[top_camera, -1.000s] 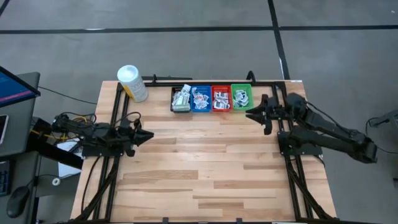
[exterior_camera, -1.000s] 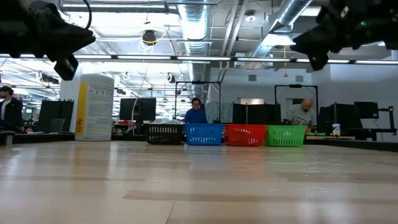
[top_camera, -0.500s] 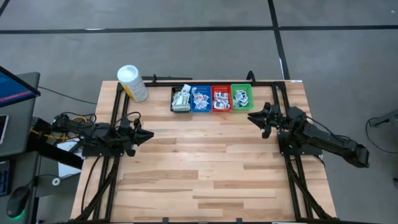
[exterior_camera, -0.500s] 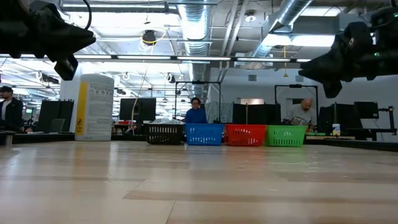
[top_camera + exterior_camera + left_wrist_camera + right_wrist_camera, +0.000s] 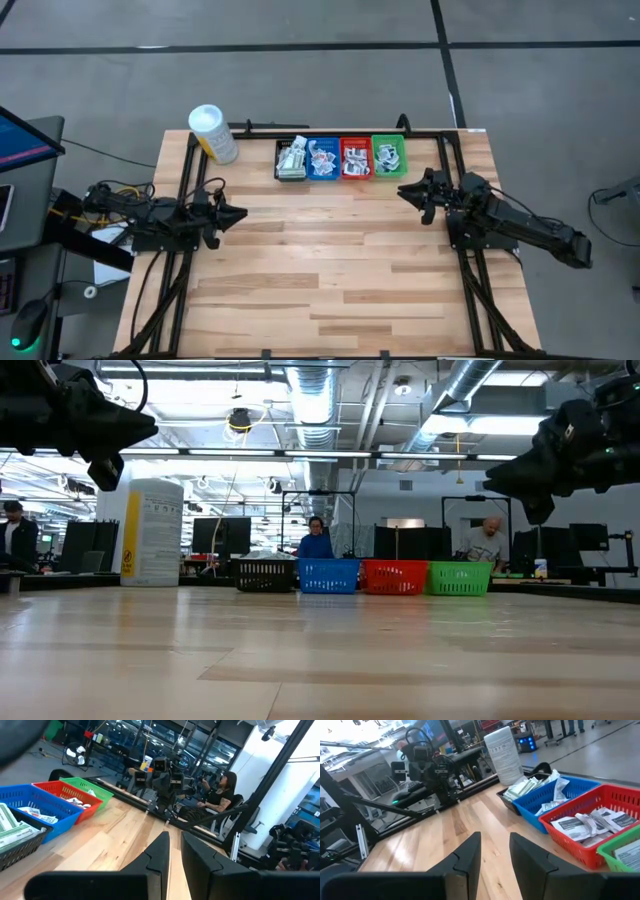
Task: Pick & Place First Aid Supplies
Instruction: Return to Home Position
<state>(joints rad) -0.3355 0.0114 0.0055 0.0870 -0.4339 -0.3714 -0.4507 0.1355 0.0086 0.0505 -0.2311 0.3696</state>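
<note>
- The left gripper [image 5: 238,214] hangs over the left side of the wooden table [image 5: 330,285] and points toward the middle. Its fingers [image 5: 159,855] are slightly spread, with a narrow gap between them and nothing held.
- The right gripper [image 5: 403,190] hovers over the right side of the table, near the green bin [image 5: 388,156] but not touching it. Its fingers [image 5: 469,856] are a little apart and empty.
- The first aid packets [image 5: 585,824] lie piled inside four bins set side by side along the table's far edge. From left to right these are the black bin [image 5: 291,160], the blue bin [image 5: 323,158], the red bin [image 5: 355,158] and the green bin.
- A white tub [image 5: 213,133] with a yellow label stands upright near the far left corner, apart from the black bin.
- In the low view, people [image 5: 315,539] sit at desks in the room behind the table.
</note>
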